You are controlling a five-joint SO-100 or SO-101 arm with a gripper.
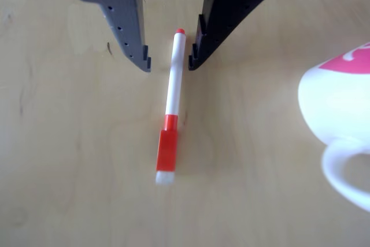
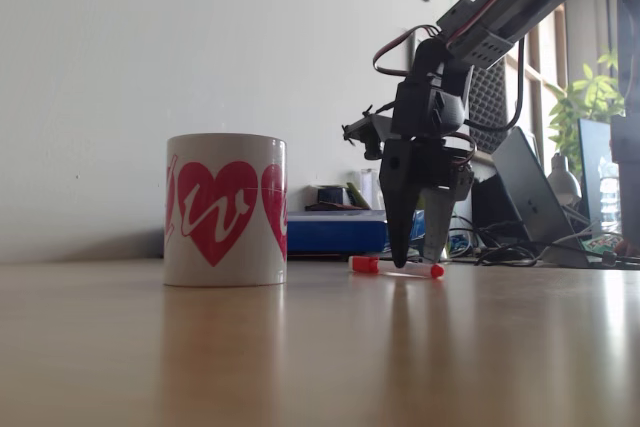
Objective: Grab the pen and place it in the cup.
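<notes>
White with a red cap, the pen (image 1: pixel 171 106) lies flat on the counter (image 1: pixel 69 160), its long axis running between the jaws of the hand (image 1: pixel 168 65). The hand is part open, straddling the barrel's small red end without touching it. The cup (image 2: pixel 225 209) stands upright near the pen, beside its capped end.

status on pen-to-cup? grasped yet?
Not grasped. Done: the approach. The open gripper is down at the table with its fingers either side of the pen, near its small red end. In hand: holding the jaws part open, with gaps showing on both sides of the barrel. Left: grip, lift, carry to the cup, which stands upright and apart from the pen, then drop it in.
</notes>
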